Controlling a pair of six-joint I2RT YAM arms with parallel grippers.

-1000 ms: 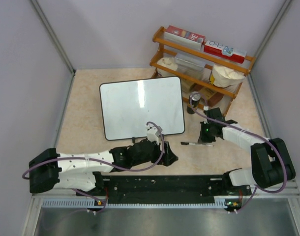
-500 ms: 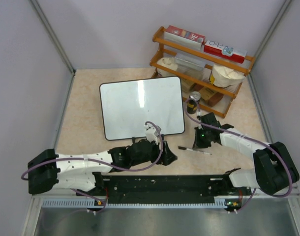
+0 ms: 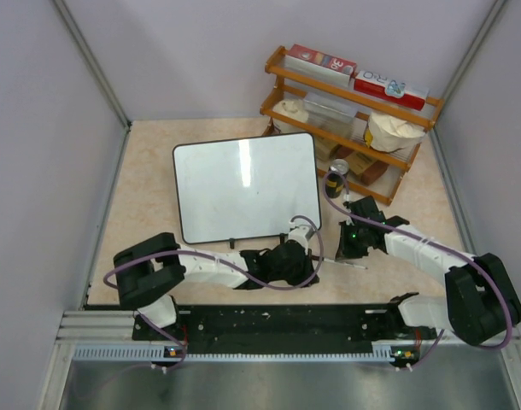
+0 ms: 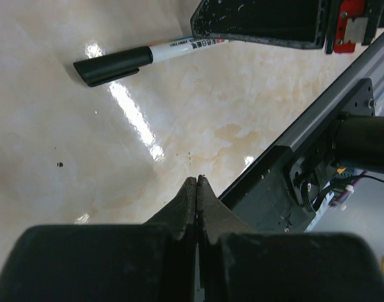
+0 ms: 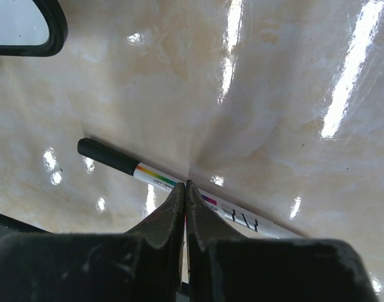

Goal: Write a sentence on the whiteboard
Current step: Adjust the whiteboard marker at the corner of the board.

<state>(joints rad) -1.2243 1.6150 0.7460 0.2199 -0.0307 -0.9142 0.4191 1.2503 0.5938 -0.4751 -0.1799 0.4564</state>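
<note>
left gripper (image 4: pixel 197 184) and right gripper (image 5: pixel 185 187) are clenched empty; the marker (image 4: pixel 148 55) lies on the table (image 3: pixel 149 171) between them, at five o'clock from the whiteboard (image 3: pixel 246 188), seemingly blank.

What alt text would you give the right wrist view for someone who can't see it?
The right pincer, shut, hangs over a marker lying on a glossy beige table. A black-rimmed corner of the whiteboard shows at top left.

Bright, even light from above; white glare streaks on the glossy worktop (image 5: pixel 355 56); the near fingers (image 4: pixel 179 214) look blurred.
</note>
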